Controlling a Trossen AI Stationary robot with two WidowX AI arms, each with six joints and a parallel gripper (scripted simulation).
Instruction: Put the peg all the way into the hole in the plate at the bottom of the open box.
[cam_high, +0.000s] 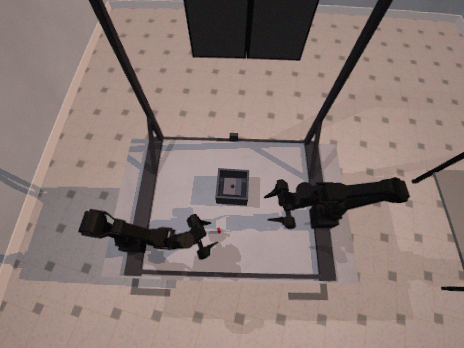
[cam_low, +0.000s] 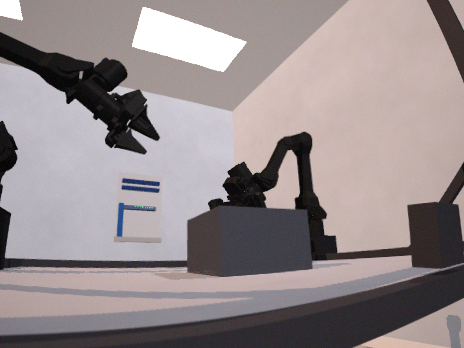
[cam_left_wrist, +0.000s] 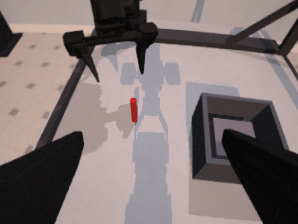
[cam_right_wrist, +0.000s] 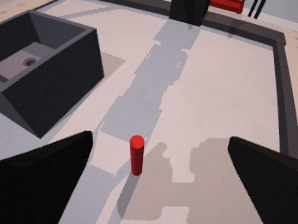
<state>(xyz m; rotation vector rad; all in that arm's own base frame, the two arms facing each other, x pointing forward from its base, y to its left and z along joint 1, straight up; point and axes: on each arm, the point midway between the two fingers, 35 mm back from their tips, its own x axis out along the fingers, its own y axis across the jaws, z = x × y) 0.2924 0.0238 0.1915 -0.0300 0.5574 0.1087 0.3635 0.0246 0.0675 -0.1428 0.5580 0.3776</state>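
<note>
The red peg (cam_high: 219, 230) stands upright on the white table, apart from the box; it also shows in the left wrist view (cam_left_wrist: 133, 109) and the right wrist view (cam_right_wrist: 136, 155). The open dark box (cam_high: 233, 186) sits mid-table, with the plate's hole (cam_right_wrist: 31, 61) visible at its bottom. My right gripper (cam_high: 210, 233) is open and empty, drawn back a little from the peg, and shows in the left wrist view (cam_left_wrist: 118, 74). My left gripper (cam_high: 270, 207) is open and empty, held high beside the box, seen also in the exterior view (cam_low: 142, 135).
A dark frame (cam_high: 230, 272) borders the table, with two slanted posts (cam_high: 150, 115) at its back corners. The right arm's body (cam_high: 135, 235) lies over the frame's front-left part. The left arm's base (cam_high: 325, 200) stands at the other side.
</note>
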